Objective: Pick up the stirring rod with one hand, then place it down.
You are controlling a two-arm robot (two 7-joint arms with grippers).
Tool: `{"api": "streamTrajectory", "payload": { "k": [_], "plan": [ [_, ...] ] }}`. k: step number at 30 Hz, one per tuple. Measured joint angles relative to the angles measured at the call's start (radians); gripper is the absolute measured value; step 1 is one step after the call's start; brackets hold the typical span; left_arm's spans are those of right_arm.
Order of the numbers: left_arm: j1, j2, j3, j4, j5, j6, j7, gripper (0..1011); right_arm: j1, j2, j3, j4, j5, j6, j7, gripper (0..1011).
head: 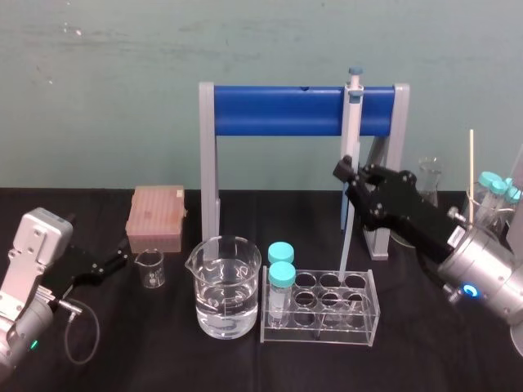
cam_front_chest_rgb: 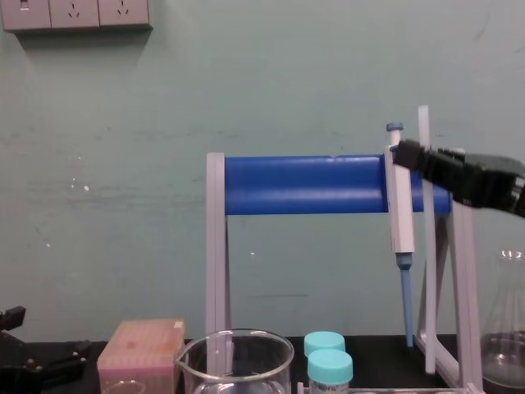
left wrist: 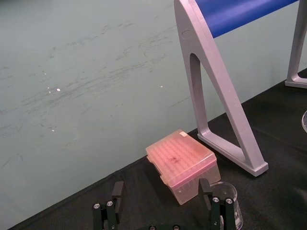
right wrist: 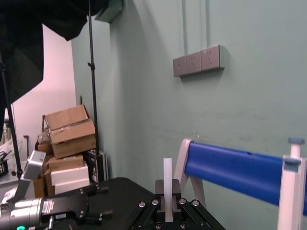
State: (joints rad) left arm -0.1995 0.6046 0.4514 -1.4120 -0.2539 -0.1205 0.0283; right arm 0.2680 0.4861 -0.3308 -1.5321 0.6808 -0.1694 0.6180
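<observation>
Pick-up looks done: the right gripper (head: 351,175) is up at the height of the stand's (head: 278,112) blue bar, fingers closed on the rod (cam_front_chest_rgb: 426,263). The rod hangs upright and clear of the table (head: 425,351). It is gripped near its top, with a short stub above the fingers. Placing is the step left. I judge the next move needs the rod lowered upright into the rack before the fingers let go.

The stand is the main obstacle: the rod hangs just beside its right upright, and its pipette (cam_front_chest_rgb: 399,197) hangs right next to the rod. From the head view the rod's lower end appears over the rack (head: 372,302), so a straight drop leads toward its holes. The big beaker (head: 227,286) of water stands left of the rack, the tip box (head: 155,216) farther left, a flask (head: 429,180) behind the right arm. Two capped tubes (head: 281,273) sit in the rack's left end. The left gripper (head: 118,260) rests low by a small beaker (head: 150,268), fingers spread, holding nothing.
</observation>
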Motion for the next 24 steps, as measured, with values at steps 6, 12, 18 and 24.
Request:
{"api": "streamTrajectory", "payload": {
  "k": [6, 12, 18, 24],
  "plan": [
    [0.000, 0.000, 0.000, 0.000, 0.000, 0.000, 0.000, 1000, -0.004, -0.006, -0.010, 0.031, -0.008, -0.014, 0.009, 71],
    [0.000, 0.000, 0.000, 0.000, 0.000, 0.000, 0.000, 1000, 0.010, -0.025, -0.023, 0.080, -0.015, -0.026, 0.023, 71],
    [0.000, 0.000, 0.000, 0.000, 0.000, 0.000, 0.000, 1000, 0.020, -0.037, -0.035, 0.114, -0.026, -0.024, 0.026, 71],
    [0.000, 0.000, 0.000, 0.000, 0.000, 0.000, 0.000, 1000, 0.024, -0.048, -0.048, 0.147, -0.032, -0.005, 0.025, 70]
  ]
}}
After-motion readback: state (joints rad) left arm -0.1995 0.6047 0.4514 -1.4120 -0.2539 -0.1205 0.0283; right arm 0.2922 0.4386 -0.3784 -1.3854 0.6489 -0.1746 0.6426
